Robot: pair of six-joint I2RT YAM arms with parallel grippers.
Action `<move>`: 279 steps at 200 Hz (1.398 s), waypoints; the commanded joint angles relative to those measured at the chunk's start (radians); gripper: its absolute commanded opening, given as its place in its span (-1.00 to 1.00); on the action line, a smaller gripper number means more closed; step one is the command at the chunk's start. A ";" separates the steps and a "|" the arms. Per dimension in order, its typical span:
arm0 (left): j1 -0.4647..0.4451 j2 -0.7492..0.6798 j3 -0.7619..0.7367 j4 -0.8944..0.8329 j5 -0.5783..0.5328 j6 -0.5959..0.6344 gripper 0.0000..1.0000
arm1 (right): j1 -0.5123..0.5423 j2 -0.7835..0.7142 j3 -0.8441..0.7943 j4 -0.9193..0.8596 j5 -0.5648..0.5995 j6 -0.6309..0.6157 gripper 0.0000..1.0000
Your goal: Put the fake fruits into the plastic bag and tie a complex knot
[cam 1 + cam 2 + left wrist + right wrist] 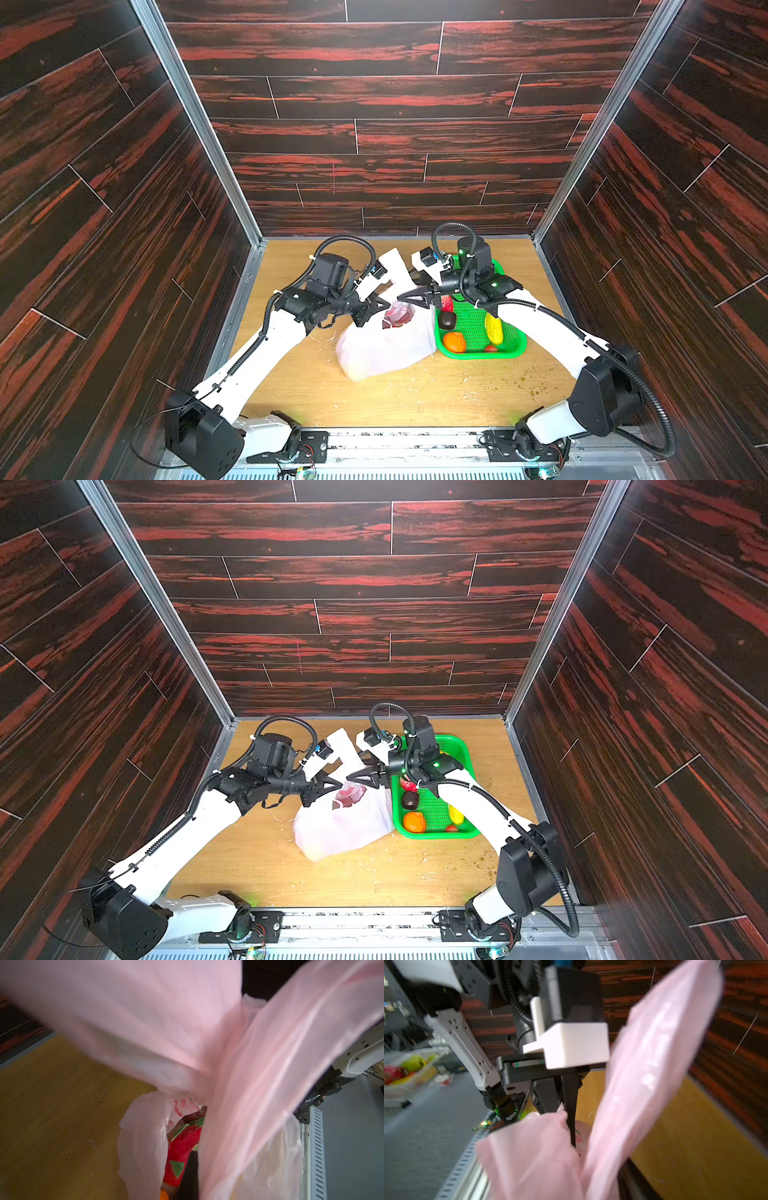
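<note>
Left wrist view shows the dragon fruit (182, 1147) inside the bag (143, 1126). The bag sits on the bench (374, 399), just left of the basket (515, 345), where an orange (454, 341), a dark ball (446, 319) and a banana (493, 328) lie, so loading looks unfinished. The left tool (566, 1120) pinches the bag's left rim; the right tool (406, 297) is at the upright handle (397, 266), its spread unclear. Next, likely, the right tool will close on the handle and hold it.

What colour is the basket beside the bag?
Bright green, with a mesh floor; the basket shows best in a top view.
</note>
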 commanded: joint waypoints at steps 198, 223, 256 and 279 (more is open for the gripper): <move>0.188 -0.084 -0.061 0.537 -0.039 -0.583 0.12 | 0.000 -0.086 -0.038 0.057 -0.034 -0.013 -1.00; 0.188 -0.019 -0.061 0.625 -0.002 -0.627 0.13 | 0.003 -0.092 -0.041 0.059 -0.047 -0.012 -1.00; 0.181 0.054 -0.072 0.803 0.123 -0.694 0.16 | 0.009 -0.097 -0.045 0.059 -0.060 -0.015 -1.00; 0.164 0.092 -0.062 0.865 0.175 -0.703 0.18 | 0.011 -0.100 -0.045 0.058 -0.077 -0.020 -1.00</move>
